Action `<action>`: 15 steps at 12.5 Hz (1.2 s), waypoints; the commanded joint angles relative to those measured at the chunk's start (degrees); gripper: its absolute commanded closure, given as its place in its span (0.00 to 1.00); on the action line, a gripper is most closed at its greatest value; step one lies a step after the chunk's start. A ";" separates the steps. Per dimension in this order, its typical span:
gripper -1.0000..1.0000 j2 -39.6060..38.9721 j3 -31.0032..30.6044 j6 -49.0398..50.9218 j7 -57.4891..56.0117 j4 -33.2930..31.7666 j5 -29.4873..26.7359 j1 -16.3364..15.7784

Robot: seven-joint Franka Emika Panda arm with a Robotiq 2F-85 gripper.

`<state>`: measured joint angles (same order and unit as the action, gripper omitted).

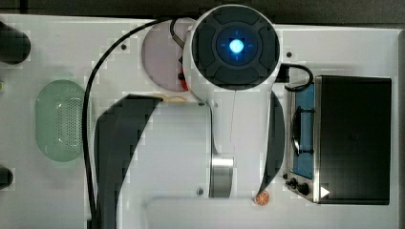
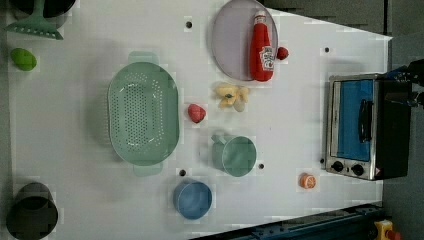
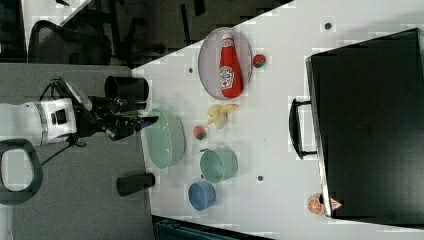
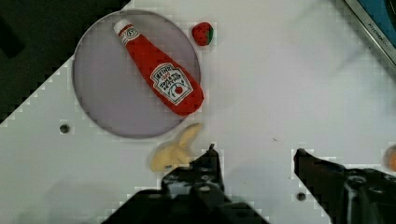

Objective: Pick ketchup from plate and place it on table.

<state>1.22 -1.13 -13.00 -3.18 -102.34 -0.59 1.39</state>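
Still on plate (image 4: 100,100): ketchup (image 4: 161,77), base overhanging rim.

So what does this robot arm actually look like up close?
The arm is glossy white with dark joint caps; one round cap glows blue in the middle. A black cable loops beside it. The gripper is black, with two blocky fingers.

Left view: a pale green perforated basket (image 2: 143,113) lay centre-left, with a green mug (image 2: 235,154) and blue bowl (image 2: 193,198) below it. A peeled banana (image 2: 231,95), two strawberries (image 2: 196,113) (image 2: 282,53), an orange slice (image 2: 307,181) and a toaster oven (image 2: 367,127) were also present.
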 commanded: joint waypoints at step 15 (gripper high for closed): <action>0.00 -1.93 -4.86 -2.58 -4.58 -6.37 -0.21 3.89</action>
<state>0.04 -5.68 -13.54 -4.59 -109.00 -0.70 5.63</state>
